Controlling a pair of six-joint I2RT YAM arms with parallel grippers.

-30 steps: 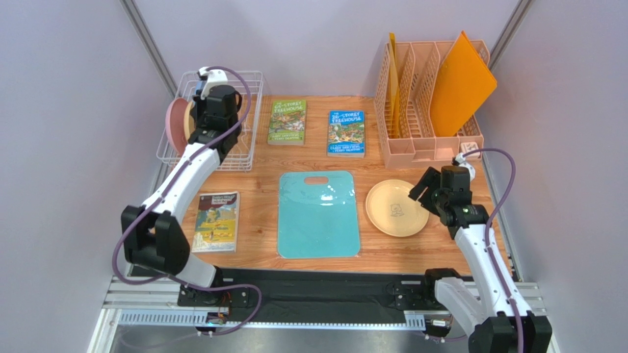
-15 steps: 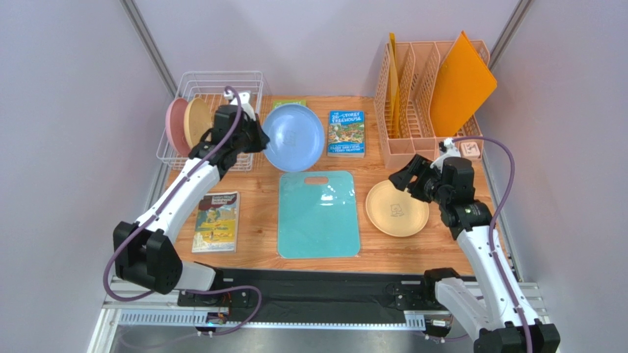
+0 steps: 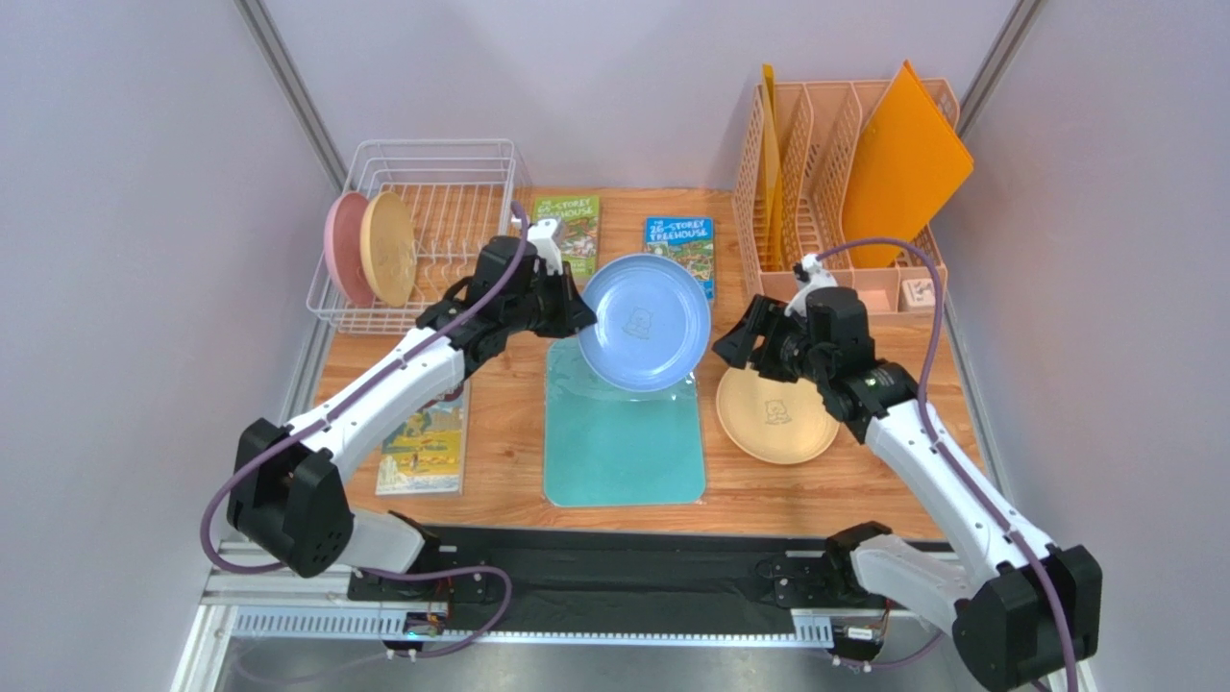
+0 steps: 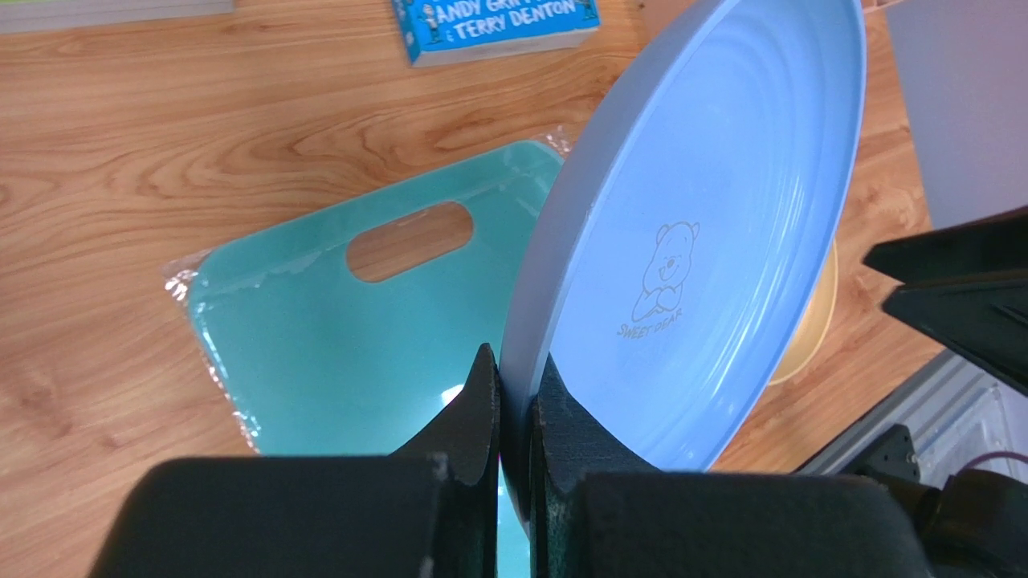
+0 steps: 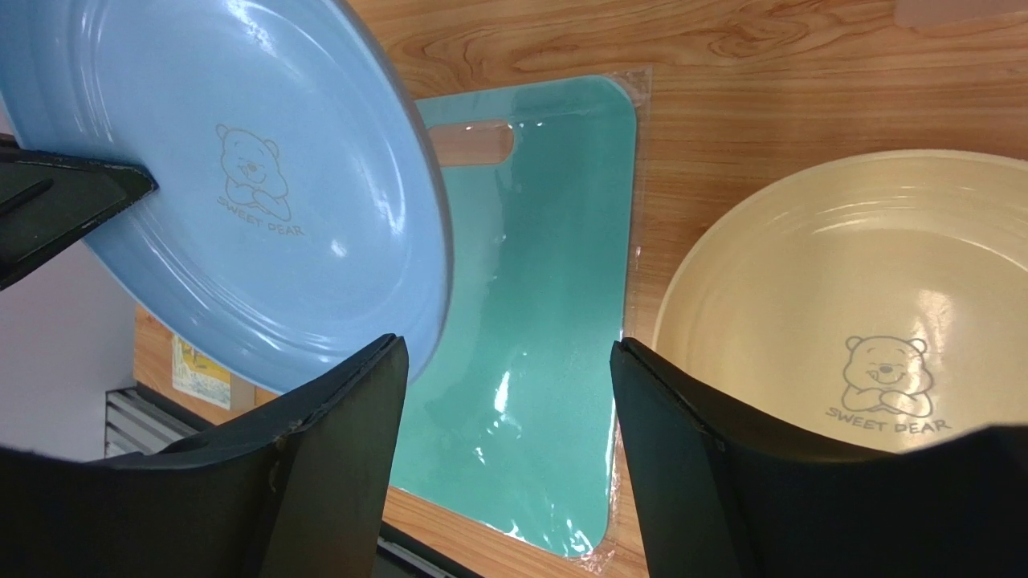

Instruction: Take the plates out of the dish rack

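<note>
My left gripper (image 3: 575,320) is shut on the rim of the blue plate (image 3: 647,323) and holds it tilted in the air over the far end of the teal cutting board (image 3: 624,433); the plate also shows in the left wrist view (image 4: 712,241) and the right wrist view (image 5: 229,181). My right gripper (image 3: 744,346) is open and empty just right of the blue plate, above the left edge of the pale yellow plate (image 3: 780,415), which lies flat on the table (image 5: 869,301). The pink plate (image 3: 344,248) and cream-tan plate (image 3: 390,248) stand upright in the white wire dish rack (image 3: 448,180).
Two books (image 3: 566,231) (image 3: 682,242) lie at the back and one (image 3: 426,433) at the front left. A peach file organizer (image 3: 823,188) with an orange folder (image 3: 903,159) stands at the back right.
My left arm lifted the blue plate out of the rack and carried it right and toward me, over the cutting board. My right gripper moved left toward the plate.
</note>
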